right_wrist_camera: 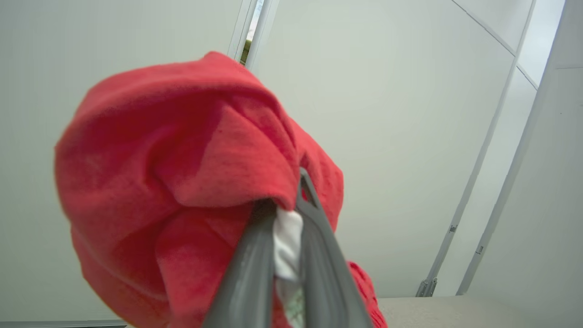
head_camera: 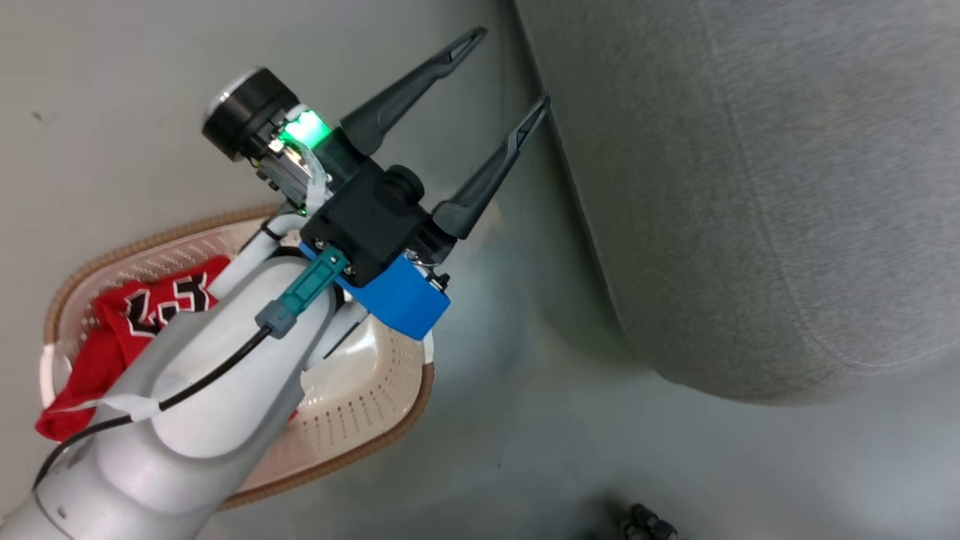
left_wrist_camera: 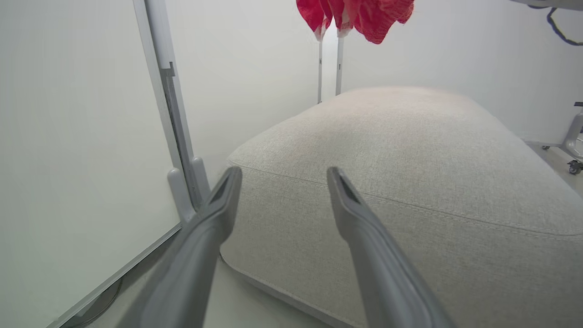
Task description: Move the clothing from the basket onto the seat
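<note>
Pale room: glossy floor, white panel walls, grey framing.
The grey floor (head_camera: 525, 450) shines softly, with a tiny dark speck (head_camera: 36, 116) far off to the left. A small dark knobbly thing (head_camera: 645, 523) sits at the near edge, too cropped to name. White wall panels (left_wrist_camera: 68, 159) stand around, joined by a grey upright post (left_wrist_camera: 175, 132) with a rounded foot on the floor. Farther back, two thin white uprights (left_wrist_camera: 329, 68) stand side by side. Off to the right, a pale stand leg on a caster (left_wrist_camera: 575, 166) rests on the floor.

Coarse-woven matt cloth on the seat (left_wrist_camera: 410, 150), thin soft-knit clothing (right_wrist_camera: 182, 159), smooth perforated plastic basket (head_camera: 360, 405).
</note>
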{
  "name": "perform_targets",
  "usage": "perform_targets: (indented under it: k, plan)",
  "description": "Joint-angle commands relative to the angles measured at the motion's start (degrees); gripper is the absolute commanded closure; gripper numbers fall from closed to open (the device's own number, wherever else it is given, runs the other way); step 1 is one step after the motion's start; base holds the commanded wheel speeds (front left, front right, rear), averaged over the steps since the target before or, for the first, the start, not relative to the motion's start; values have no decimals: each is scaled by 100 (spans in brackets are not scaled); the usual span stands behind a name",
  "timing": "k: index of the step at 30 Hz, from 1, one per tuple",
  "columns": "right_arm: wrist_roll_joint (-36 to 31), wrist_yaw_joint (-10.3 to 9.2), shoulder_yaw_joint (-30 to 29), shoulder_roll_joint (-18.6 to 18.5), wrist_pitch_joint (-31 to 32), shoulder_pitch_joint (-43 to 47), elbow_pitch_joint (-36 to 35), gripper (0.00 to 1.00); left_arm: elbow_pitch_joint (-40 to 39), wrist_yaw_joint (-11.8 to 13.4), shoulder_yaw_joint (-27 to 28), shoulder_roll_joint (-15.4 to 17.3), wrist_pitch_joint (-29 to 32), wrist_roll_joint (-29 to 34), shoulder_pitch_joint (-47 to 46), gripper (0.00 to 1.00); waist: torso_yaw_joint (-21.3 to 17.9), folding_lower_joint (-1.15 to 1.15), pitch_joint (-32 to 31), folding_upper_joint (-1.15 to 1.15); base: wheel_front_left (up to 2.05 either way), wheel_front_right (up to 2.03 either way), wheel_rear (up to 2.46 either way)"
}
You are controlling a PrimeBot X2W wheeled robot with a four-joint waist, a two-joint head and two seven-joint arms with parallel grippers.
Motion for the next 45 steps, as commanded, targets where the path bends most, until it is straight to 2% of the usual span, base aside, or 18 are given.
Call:
perform_targets:
  k: [1,6,11,16,23,24,25,26,31,38,45]
  plan:
    - [62,1,-169,-164,-22,-220,75,100,-106,24,34,90,57,41,-136,0,64,-1,634,0,0,0,0]
    - [210,1,-606,-524,-22,-645,612,100,-390,45,75,313,194,117,-219,0,-18,-1,1056,0,0,0,0]
    - [218,1,-895,-585,-22,-744,1385,100,-583,84,47,389,273,89,-127,0,-31,-1,1270,0,0,0,0]
    - [86,1,-1152,-352,-22,-536,1943,100,-658,107,-4,419,270,88,-74,0,14,-1,1350,0,0,0,0]
    - [-178,1,-1337,190,-22,-262,2375,100,-639,149,-15,449,243,54,-28,0,39,-1,1300,0,0,0,0]
    - [-217,1,-1347,242,-22,-255,2385,90,-629,148,-19,445,240,45,-23,0,44,-1,1283,0,0,0,0]
    - [-237,1,-1361,298,-22,-245,2384,11,-614,156,-26,437,226,32,-21,0,51,-1,1258,0,0,0,0]
    - [-232,1,-1366,313,-22,-236,2413,0,-603,159,-32,427,205,21,-26,0,61,-1,1229,0,0,0,0]
    - [-296,1,-1316,385,-22,137,2292,0,-425,220,-36,318,24,-46,51,0,143,-1,868,0,0,0,0]
    - [-386,1,-809,204,-22,1191,1876,0,-43,334,13,87,-239,-250,380,0,248,-1,35,0,0,0,0]
    - [-219,1,-251,122,-22,2099,1219,0,151,515,454,-82,-313,-527,958,0,396,-1,-926,0,0,0,0]
